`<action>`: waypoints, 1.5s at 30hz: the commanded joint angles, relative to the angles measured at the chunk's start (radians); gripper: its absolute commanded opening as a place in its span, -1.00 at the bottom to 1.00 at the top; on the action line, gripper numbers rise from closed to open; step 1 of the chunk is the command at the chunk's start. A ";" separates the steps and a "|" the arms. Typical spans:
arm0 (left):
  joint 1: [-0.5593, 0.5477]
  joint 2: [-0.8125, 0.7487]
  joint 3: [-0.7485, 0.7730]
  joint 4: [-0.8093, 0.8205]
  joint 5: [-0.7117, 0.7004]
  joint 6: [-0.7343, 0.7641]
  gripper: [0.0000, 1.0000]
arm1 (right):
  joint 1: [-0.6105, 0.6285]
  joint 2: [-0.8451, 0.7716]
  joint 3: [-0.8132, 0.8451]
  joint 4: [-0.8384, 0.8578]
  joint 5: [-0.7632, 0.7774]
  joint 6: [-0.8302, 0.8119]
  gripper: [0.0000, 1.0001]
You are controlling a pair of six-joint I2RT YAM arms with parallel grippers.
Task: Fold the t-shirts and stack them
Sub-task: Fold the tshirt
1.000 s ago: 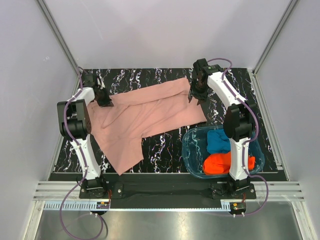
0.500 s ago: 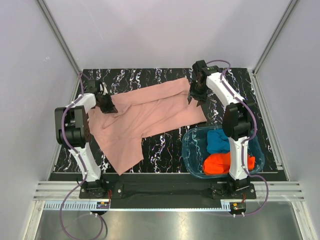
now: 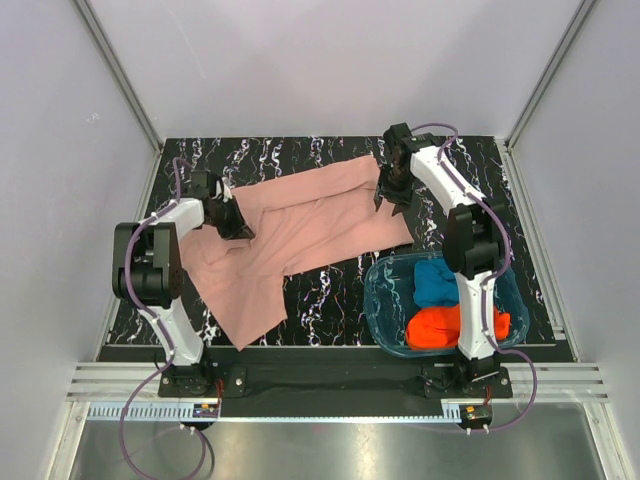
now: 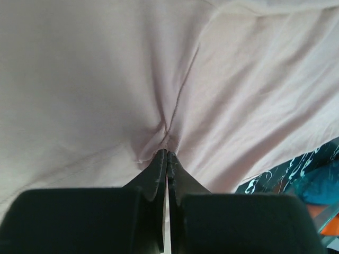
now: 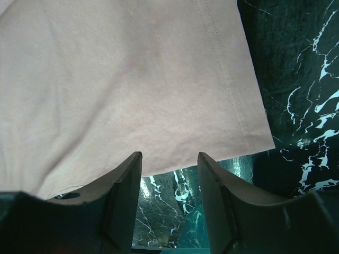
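Two claws, one pink shirt (image 3: 310,220).
Left claw (image 4: 167,153) pinches its cloth tight, probably to spread it; right claw (image 5: 169,159) gapes empty above its hem.

Left jaws, pinched pink shirt (image 3: 310,225): rightward.

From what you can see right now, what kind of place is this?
Probably a robot test cell in a lab: the left arm and right arm are mounted at a black marbled table, enclosed by plain grey walls with metal rails.

White arms (image 3: 176,315) with black joints (image 3: 148,264) (purple cables (image 3: 122,425) looped alongside).
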 commanded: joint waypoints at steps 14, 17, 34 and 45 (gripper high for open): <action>-0.008 -0.131 0.148 -0.054 -0.047 0.013 -0.38 | -0.079 0.177 0.227 0.148 -0.055 0.225 0.00; 0.029 -0.044 0.222 -0.092 -0.079 -0.003 -0.51 | -0.099 0.205 0.229 0.233 -0.074 0.279 -0.05; 0.113 0.044 0.222 -0.126 -0.137 -0.030 -0.43 | -0.125 0.268 0.213 0.423 -0.147 0.433 0.09; 0.141 0.092 0.248 -0.181 -0.188 -0.030 -0.40 | -0.142 0.312 0.226 0.418 -0.106 0.483 0.02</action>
